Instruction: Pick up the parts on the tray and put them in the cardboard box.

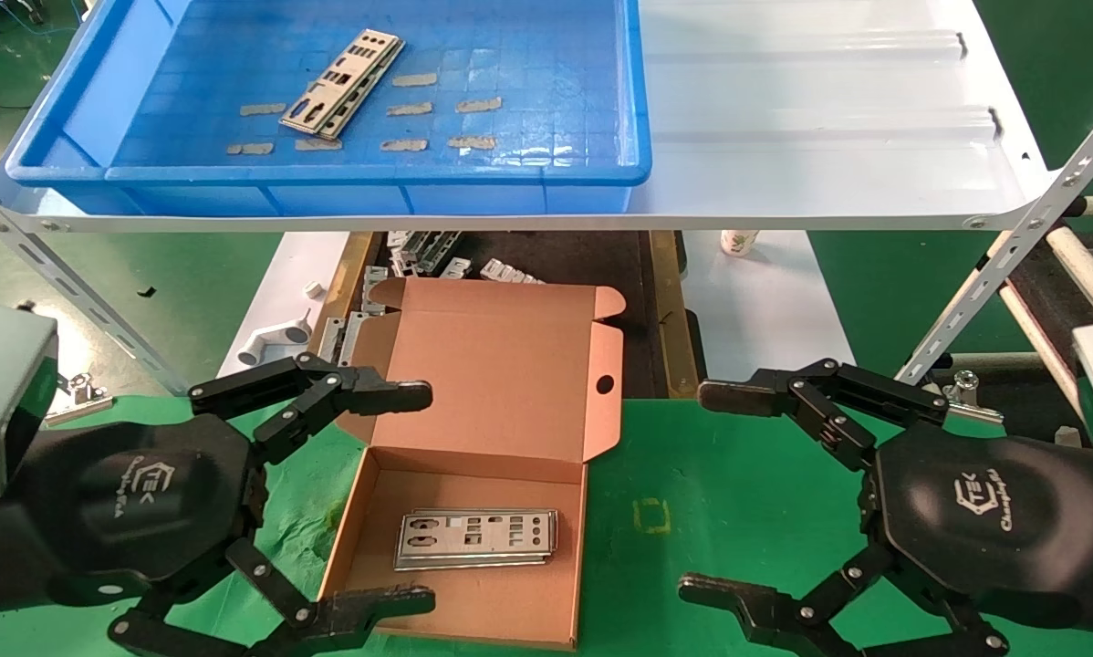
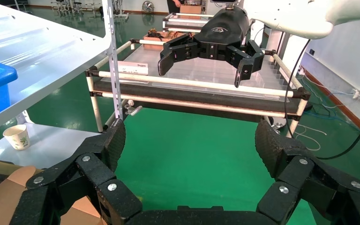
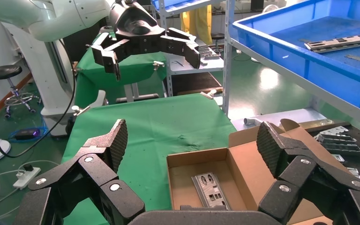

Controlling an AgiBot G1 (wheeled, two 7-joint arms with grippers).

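The blue tray sits on the upper shelf at the far left. Silver parts lie stacked on its floor among tan tape patches. Below it, the cardboard box lies open on the green mat, with more parts stacked inside. My left gripper hovers open at the box's left side, holding nothing. My right gripper is open and empty over the mat, right of the box. The right wrist view shows the box, the parts in it and the tray.
A white ribbed sheet covers the shelf right of the tray. Grey brackets lie behind the box under the shelf. A paper cup and a white pipe fitting stand nearby. Slanted shelf struts flank the work area.
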